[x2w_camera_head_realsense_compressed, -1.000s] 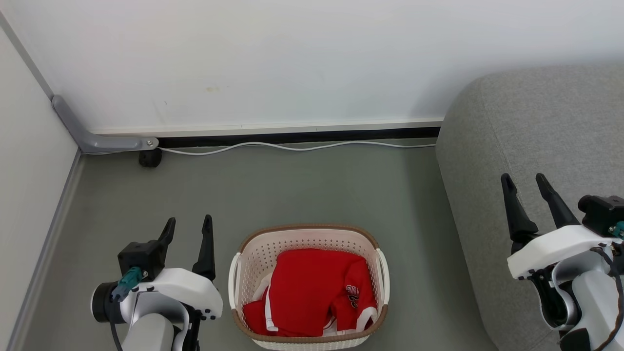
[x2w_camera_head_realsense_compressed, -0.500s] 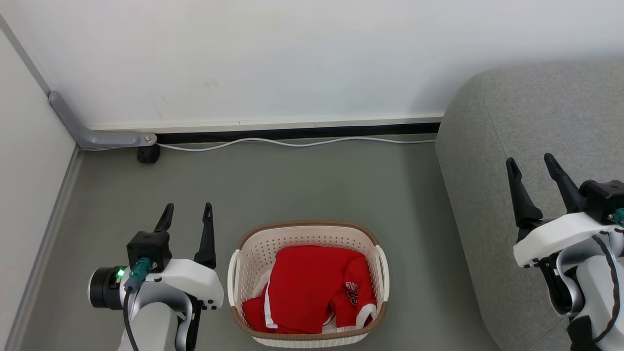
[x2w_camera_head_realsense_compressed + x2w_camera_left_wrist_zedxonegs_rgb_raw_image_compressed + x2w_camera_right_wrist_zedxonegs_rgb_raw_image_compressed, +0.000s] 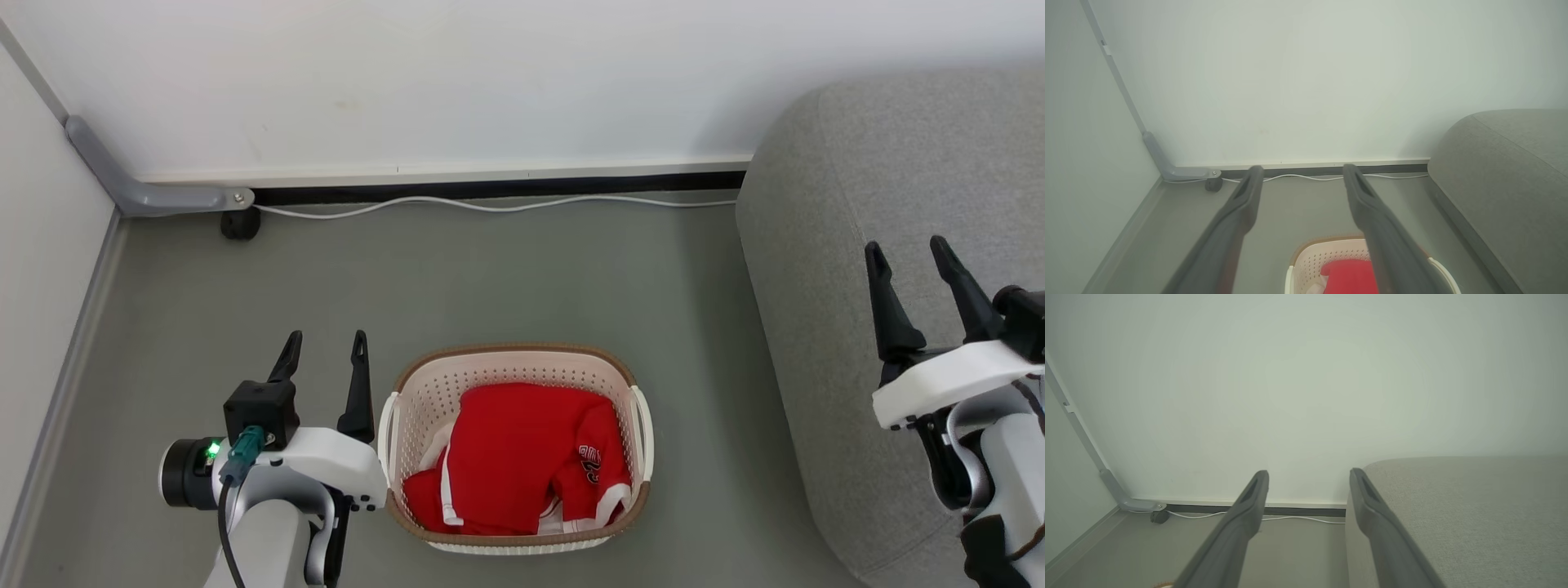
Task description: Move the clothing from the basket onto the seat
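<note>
Bright red clothing (image 3: 522,457) with white trim and a small dark emblem lies bunched inside the cream perforated basket (image 3: 426,384) on the floor. In the left wrist view the basket (image 3: 1310,261) and the clothing (image 3: 1349,277) peek in at the bottom. The grey seat (image 3: 865,171) fills the right side, also seen as the seat (image 3: 1474,506) and the seat (image 3: 1506,171). My left gripper (image 3: 326,340) hangs open just left of the basket, empty. My right gripper (image 3: 908,247) is open over the seat's left edge, empty. Its fingers part wide as my right gripper (image 3: 1309,472); so do those of my left gripper (image 3: 1301,168).
A white wall runs along the back with a dark baseboard and a white cable (image 3: 490,206) on the floor. A grey bracket (image 3: 155,196) and a small black wheel (image 3: 240,225) sit in the left corner. Grey floor (image 3: 490,278) lies between basket and wall.
The head camera has tilted and shifted, so the whole scene slid up in view. The left gripper now sits closer to the basket's left side. Both grippers stay open.
</note>
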